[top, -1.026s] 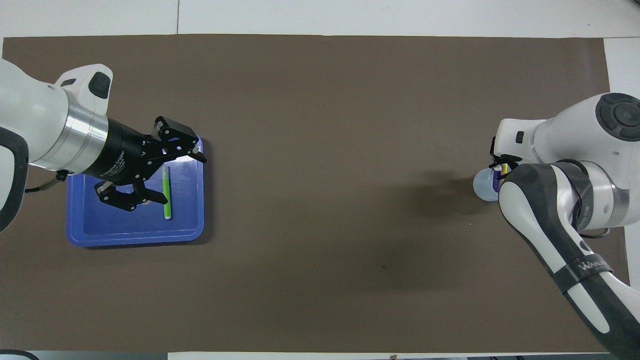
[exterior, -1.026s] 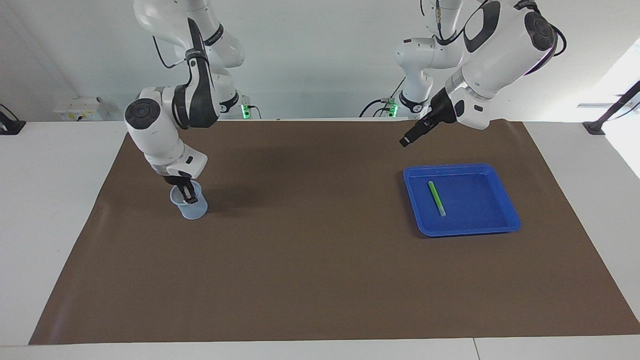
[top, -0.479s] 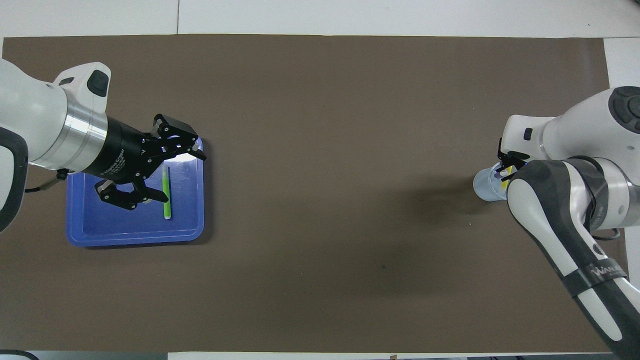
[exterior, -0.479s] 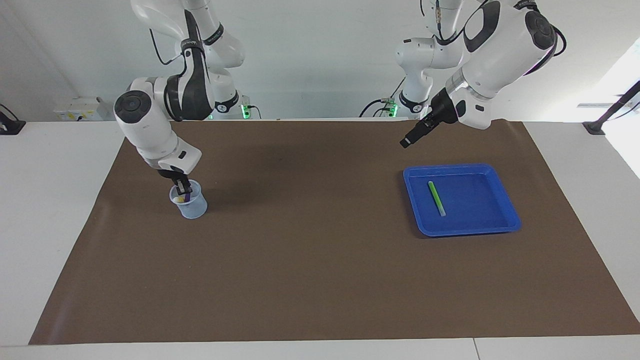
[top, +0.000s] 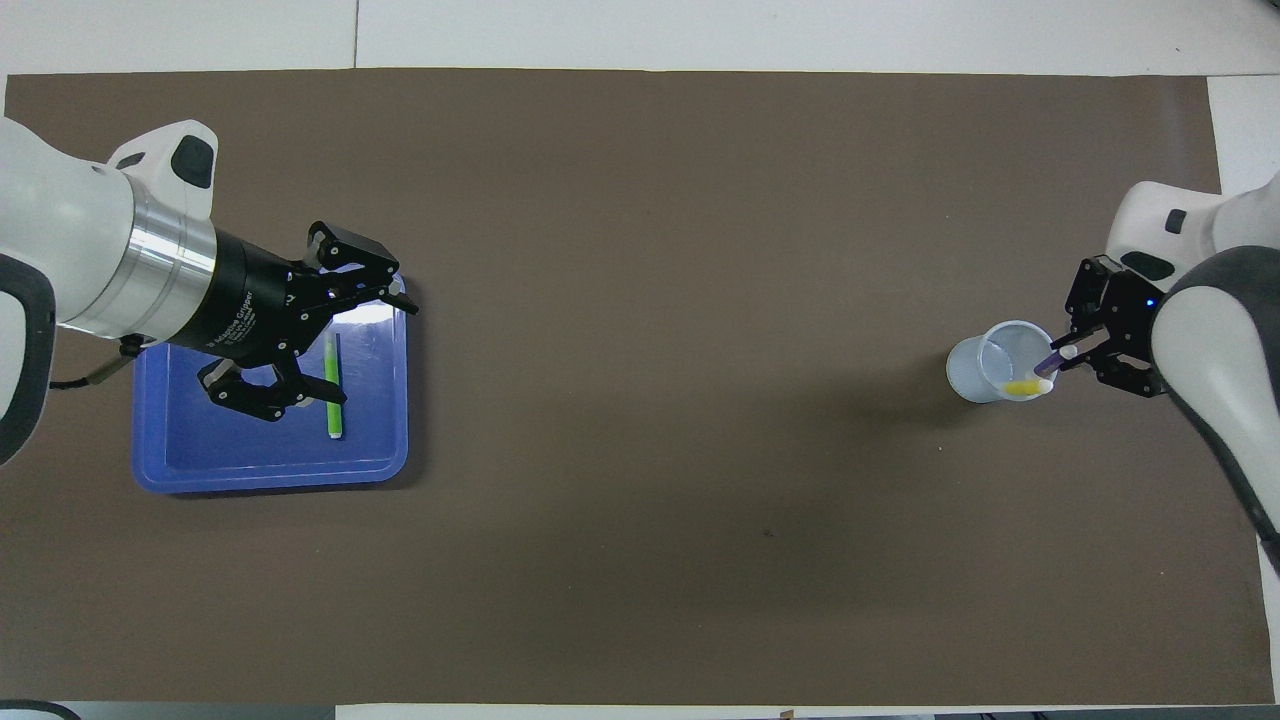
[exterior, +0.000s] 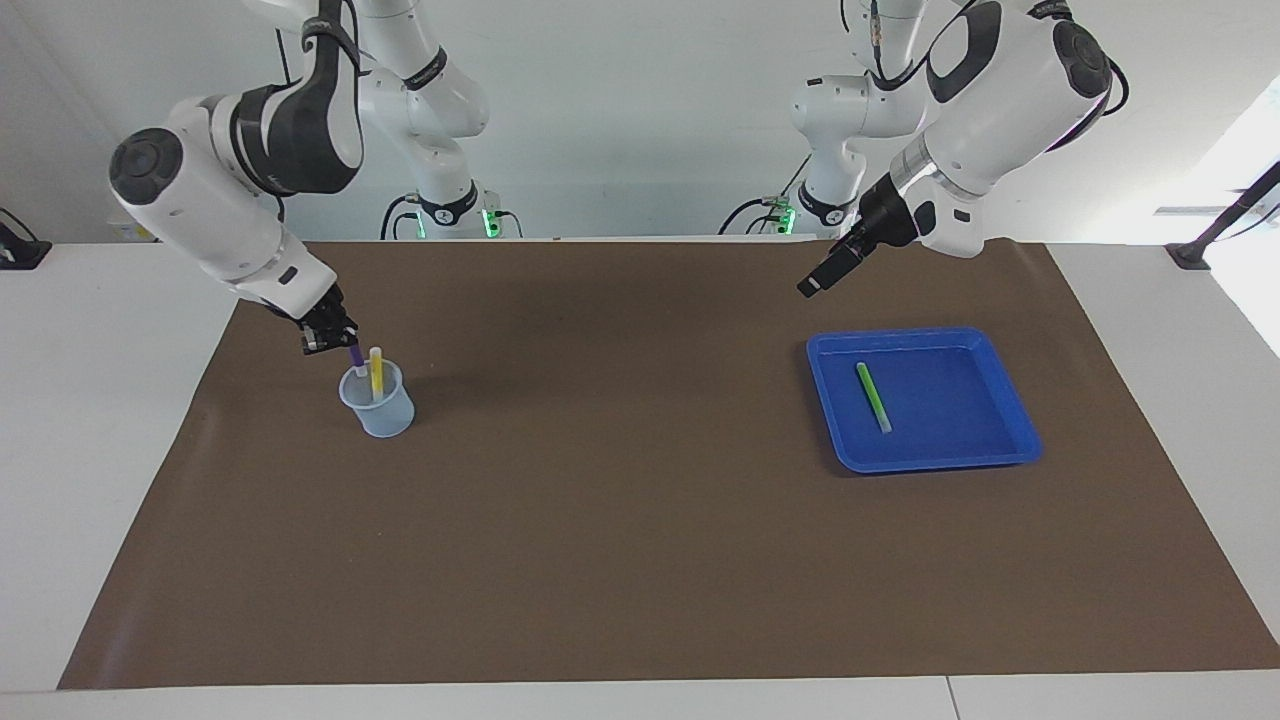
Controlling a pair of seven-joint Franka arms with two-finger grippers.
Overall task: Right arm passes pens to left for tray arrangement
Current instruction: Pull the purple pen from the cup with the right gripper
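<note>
Facing view: purple pen [exterior: 356, 357] is gripped at its upper end by right gripper [exterior: 330, 337] fingers, tilted, lower end over cup [exterior: 378, 402]; left gripper [exterior: 812, 282] waits above tray [exterior: 1010, 425]

Overhead view: left fingers [top: 395, 298] are spread open, well apart from the pen

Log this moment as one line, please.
right pincer: shut on purple pen, over cup | yellow pen: in cup | green pen: in tray | left pincer: open, waiting above tray
</note>
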